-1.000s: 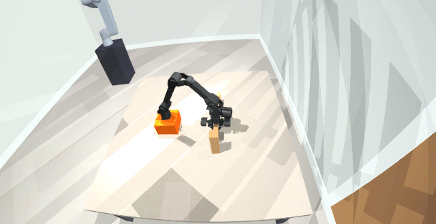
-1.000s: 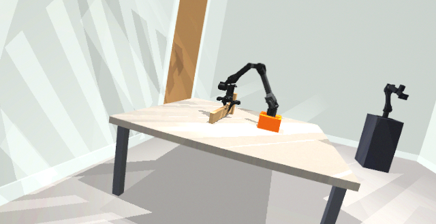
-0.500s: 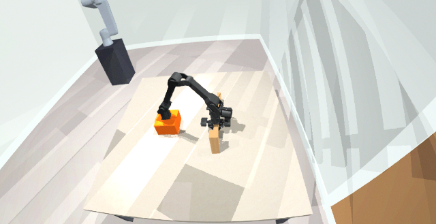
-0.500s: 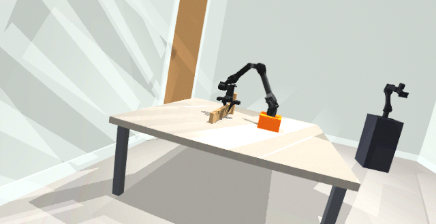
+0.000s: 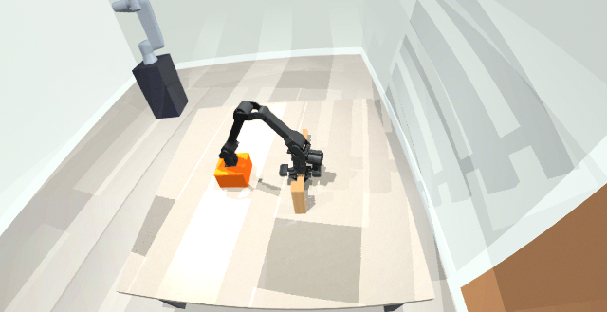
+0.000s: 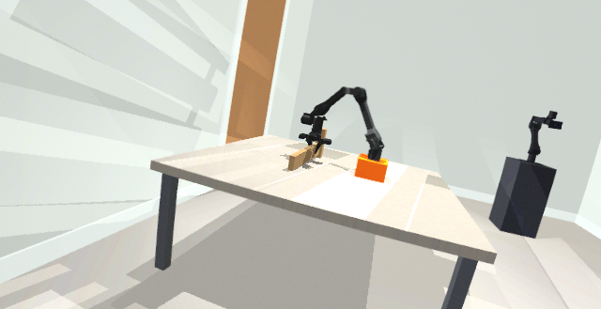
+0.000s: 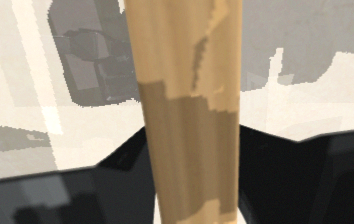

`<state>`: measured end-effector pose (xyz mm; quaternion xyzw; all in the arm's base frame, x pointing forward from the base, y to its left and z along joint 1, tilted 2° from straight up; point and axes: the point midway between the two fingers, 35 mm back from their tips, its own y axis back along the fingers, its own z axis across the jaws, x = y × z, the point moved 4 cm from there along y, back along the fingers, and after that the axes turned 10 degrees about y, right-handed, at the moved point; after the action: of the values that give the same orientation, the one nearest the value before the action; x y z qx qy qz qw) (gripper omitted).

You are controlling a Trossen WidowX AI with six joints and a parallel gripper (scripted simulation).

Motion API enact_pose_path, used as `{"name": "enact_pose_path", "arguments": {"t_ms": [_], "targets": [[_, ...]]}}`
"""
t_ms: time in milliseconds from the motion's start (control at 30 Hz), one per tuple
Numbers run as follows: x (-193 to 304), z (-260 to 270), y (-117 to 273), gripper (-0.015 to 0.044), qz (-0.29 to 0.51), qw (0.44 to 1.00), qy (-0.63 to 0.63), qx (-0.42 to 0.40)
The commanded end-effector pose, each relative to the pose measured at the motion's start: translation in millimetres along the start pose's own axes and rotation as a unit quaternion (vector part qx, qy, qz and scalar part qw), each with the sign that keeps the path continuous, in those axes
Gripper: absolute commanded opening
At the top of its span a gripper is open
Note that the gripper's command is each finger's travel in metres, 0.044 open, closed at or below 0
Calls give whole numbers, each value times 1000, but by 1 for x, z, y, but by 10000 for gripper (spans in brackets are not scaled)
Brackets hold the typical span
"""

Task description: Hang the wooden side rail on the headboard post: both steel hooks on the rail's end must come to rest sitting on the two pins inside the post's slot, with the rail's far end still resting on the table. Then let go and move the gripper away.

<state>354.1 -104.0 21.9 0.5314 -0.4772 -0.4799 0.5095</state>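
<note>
The wooden side rail (image 5: 299,201) (image 6: 298,160) (image 7: 188,55) is a light brown board standing on its narrow edge. Its free end points to the front of the table in the top view and lies at or very near the table top. My gripper (image 5: 300,177) (image 6: 315,147) (image 7: 180,125) is shut on the rail from above, with one black finger on each side. The headboard post (image 6: 324,134) stands upright behind the gripper, at the rail's other end. The hooks, the pins and the slot are hidden, so I cannot tell whether they touch.
The arm's orange base block (image 5: 232,179) (image 6: 371,170) stands on the table (image 5: 213,265) (image 6: 225,177), left of the rail in the top view. The arm arches from it over to the rail. A second arm on a dark pedestal (image 5: 163,89) (image 6: 522,198) stands off the table.
</note>
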Motion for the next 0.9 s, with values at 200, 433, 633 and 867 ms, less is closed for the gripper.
{"name": "enact_pose_path", "arguments": {"t_ms": [200, 433, 633, 867], "targets": [[2, 1, 1, 0, 3, 1000, 1, 1], [3, 0, 2, 0, 3, 1000, 1, 1], [3, 0, 2, 0, 3, 1000, 1, 1], [4, -1, 3, 0, 3, 1000, 1, 1]]}}
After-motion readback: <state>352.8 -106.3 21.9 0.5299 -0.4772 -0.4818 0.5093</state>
